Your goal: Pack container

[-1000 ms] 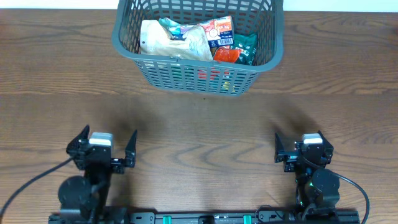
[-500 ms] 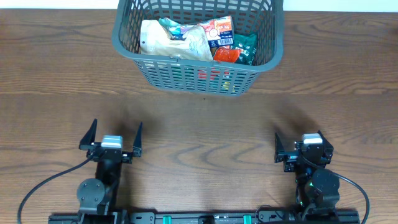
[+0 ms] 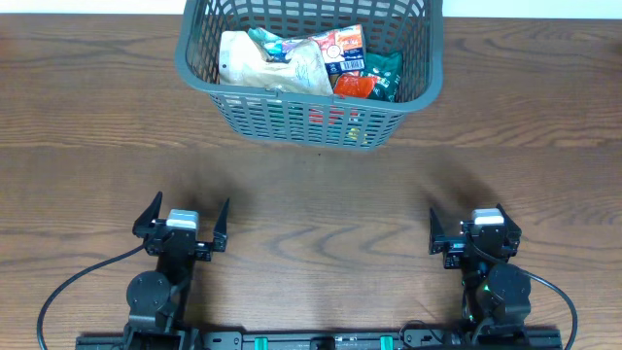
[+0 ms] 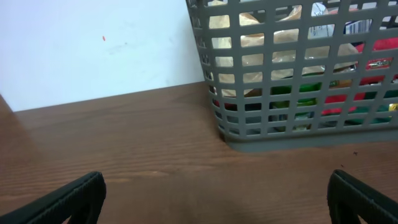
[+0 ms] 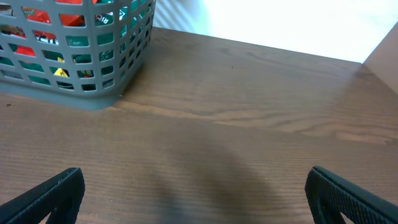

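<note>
The container (image 3: 199, 80), a dark grey slotted basket, stands at the far middle of the wooden table. It holds several packets: a beige one (image 3: 267, 63), a red-and-white one (image 3: 342, 49), a red one (image 3: 352, 86) and a dark green one (image 3: 384, 73). The basket also shows in the left wrist view (image 4: 261, 134) and the right wrist view (image 5: 102, 93). My left gripper (image 3: 185, 226) is open and empty near the front edge. My right gripper (image 3: 466, 228) is open and empty at the front right. Both are well short of the basket.
Bare wooden table (image 3: 321, 194) lies between the grippers and the basket. A white wall (image 4: 93, 43) rises behind the table's far edge. Cables run from both arm bases at the front.
My left arm has swung to the right and squared up toward the basket, its gripper staying open. The right arm and the basket have not moved.
</note>
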Available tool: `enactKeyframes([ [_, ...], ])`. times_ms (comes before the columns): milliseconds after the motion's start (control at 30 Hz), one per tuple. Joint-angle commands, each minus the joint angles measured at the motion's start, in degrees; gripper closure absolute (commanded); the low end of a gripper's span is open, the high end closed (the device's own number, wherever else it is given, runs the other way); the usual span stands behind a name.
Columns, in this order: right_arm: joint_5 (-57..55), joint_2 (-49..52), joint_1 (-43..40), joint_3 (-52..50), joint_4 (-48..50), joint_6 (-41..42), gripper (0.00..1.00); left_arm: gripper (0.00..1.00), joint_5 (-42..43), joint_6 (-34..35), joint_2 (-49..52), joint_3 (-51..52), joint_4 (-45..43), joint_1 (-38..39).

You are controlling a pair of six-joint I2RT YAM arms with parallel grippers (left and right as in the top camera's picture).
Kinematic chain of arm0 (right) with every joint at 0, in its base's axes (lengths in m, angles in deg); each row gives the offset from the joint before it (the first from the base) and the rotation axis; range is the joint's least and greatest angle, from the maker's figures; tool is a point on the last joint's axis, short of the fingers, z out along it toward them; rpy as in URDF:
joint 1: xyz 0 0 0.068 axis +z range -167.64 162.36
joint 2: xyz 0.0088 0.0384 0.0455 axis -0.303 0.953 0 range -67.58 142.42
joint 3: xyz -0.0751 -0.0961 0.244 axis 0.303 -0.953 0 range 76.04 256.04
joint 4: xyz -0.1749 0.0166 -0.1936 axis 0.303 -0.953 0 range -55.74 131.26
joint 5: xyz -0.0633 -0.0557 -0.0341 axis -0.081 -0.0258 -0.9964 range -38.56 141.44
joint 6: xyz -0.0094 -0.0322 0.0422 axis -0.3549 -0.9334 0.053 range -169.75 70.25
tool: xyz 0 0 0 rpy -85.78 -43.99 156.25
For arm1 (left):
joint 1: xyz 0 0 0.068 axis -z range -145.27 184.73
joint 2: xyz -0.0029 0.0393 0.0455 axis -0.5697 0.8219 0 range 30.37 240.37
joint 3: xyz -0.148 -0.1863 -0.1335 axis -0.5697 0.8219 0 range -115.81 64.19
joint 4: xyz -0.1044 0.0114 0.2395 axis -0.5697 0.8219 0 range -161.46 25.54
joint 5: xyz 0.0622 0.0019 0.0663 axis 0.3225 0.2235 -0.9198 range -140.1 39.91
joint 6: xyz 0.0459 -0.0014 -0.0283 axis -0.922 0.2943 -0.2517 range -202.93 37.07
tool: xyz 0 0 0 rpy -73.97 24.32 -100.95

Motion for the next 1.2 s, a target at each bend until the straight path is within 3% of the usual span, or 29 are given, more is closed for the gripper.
enactKeyframes([
  [0, 0.3, -0.4, -0.2, -0.2, -0.1, -0.4, 0.01, 0.01, 0.2, 1.0, -0.4, 0.9, 2.4, 0.4],
  [267, 0.3, -0.4, -0.2, -0.2, -0.1, -0.4, 0.01, 0.01, 0.2, 9.0, -0.4, 0.9, 2.4, 0.4],
  [1167, 0.3, -0.4, -0.2, -0.2, -0.1, -0.4, 0.01, 0.01, 0.3, 9.1, -0.3, 0.9, 2.3, 0.4],
])
